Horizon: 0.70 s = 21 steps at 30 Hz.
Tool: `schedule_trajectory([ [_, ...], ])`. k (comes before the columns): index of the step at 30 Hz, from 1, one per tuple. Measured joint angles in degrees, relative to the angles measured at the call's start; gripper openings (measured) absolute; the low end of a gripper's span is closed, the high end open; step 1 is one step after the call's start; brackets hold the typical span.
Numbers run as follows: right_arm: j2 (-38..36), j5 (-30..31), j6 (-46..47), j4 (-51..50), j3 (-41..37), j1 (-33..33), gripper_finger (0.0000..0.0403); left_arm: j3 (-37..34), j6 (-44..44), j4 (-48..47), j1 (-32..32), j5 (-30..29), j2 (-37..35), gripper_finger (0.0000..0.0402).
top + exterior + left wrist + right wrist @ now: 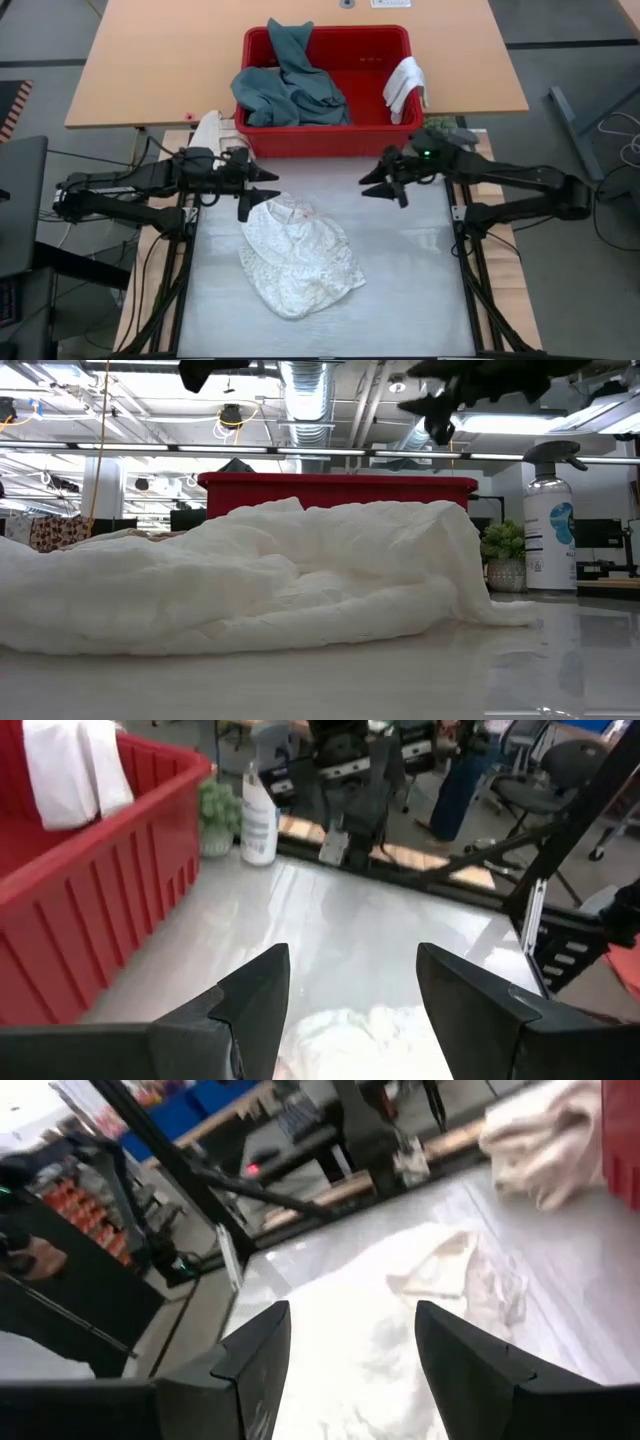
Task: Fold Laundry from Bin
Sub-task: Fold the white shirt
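Note:
A crumpled white textured garment (pixel 298 255) lies on the table's middle, flat on its underside. The red bin (pixel 325 140) stands at the far edge. It holds a teal-green garment (pixel 290 85), and a small white cloth (pixel 403 88) hangs over its right rim. My left gripper (pixel 262 193) hovers open above the white garment's far left corner. The white garment shows below its fingers. My right gripper (pixel 372 186) hovers open in front of the bin's right end, to the right of the white garment. Neither touches anything.
A cream cloth bundle (pixel 210 130) lies left of the bin. A spray bottle (pixel 550 530) and a small potted plant (pixel 505 555) stand by the bin's right end. The table to the right of the white garment and in front of it is bare.

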Motion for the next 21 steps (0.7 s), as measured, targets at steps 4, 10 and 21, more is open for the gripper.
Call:
schedule_trajectory([
  [4, 4.6, 1.4, 0.0, 1.5, 0.0, 0.0, 0.0240, 0.0, -0.4, -5.1, 0.0, 0.0, 0.0, 0.0208],
  [10, 11.5, 2.4, -1.7, 2.1, 0.0, 0.5, 0.0240, 0.0, -1.4, -11.0, 0.0, -0.3, 0.0, 0.0208],
  [21, 22.0, 12.3, -5.4, 2.2, 0.0, 5.2, 0.0240, 0.1, -4.8, -19.4, 0.3, -2.0, 1.8, 0.0215],
])
